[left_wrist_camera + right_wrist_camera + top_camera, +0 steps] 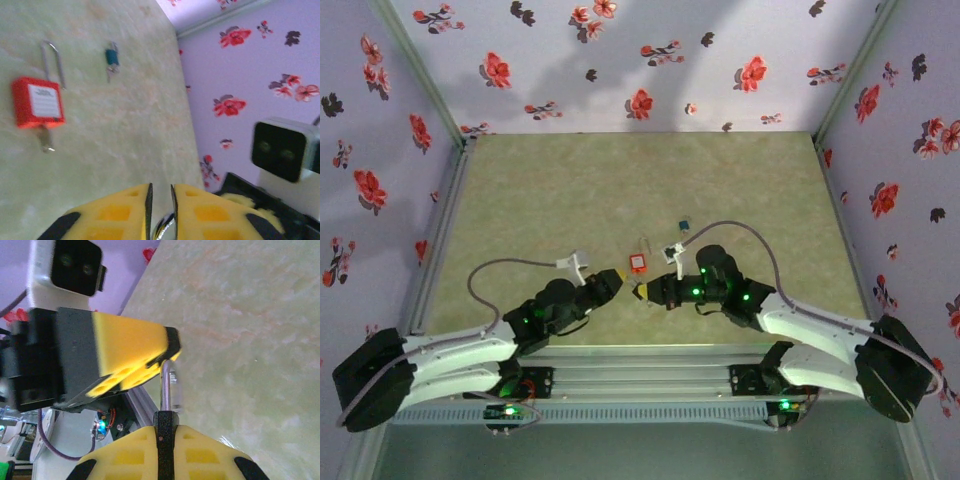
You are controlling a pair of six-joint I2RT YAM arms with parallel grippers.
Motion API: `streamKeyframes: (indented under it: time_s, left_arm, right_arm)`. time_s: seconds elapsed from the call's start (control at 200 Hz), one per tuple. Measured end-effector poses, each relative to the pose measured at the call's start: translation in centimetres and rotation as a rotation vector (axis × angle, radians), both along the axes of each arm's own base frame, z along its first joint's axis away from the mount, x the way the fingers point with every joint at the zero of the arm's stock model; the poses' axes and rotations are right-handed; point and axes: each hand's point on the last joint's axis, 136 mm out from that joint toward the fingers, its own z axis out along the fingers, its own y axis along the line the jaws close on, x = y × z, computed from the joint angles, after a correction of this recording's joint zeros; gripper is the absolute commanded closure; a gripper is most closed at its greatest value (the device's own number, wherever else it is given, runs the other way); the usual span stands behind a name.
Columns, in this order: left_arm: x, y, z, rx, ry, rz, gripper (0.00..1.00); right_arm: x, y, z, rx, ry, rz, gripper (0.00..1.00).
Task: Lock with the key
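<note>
The lock point(637, 263) lies flat on the green table just beyond both grippers. In the left wrist view the lock point(37, 101) is red-orange with a pale label, its thin shackle point(52, 62) pointing away and a metal key point(45, 139) sticking out of its underside. My right gripper point(165, 427) is shut on a thin black piece point(165, 420) with a silver metal loop point(165, 385). My left gripper point(160, 187) faces it with its jaws a narrow gap apart, and the silver loop point(167, 227) shows in that gap. The two grippers point(618, 277) point(642, 292) meet tip to tip.
A small blue padlock point(683, 226) point(111, 57) lies farther out, right of the lock. Floral walls point(640, 60) close in the table on three sides. The aluminium rail point(650, 365) with the arm bases runs along the near edge.
</note>
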Motion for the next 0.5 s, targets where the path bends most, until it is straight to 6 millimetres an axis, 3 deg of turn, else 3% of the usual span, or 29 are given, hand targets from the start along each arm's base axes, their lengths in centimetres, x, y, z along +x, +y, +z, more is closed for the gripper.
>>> streamKeyframes:
  time_s: [0.125,0.215,0.305,0.5]
  left_arm:
    - [-0.2,1.2,-0.9,0.061,0.006,0.016,0.35]
    - [-0.4,2.0,-0.6,0.061,0.011,0.030,0.24]
    - [-0.5,2.8,-0.2,0.059,0.011,0.043,0.04]
    - [-0.8,4.0,0.2,0.079,0.011,0.033,0.00]
  right_arm:
    - [-0.2,0.0,0.5,0.015,-0.010,0.013,1.00]
    - [-0.4,0.0,0.8,0.021,-0.019,0.021,1.00]
    - [-0.3,-0.1,1.0,0.028,-0.027,0.023,1.00]
    - [-0.8,0.0,1.2,0.036,-0.025,0.050,1.00]
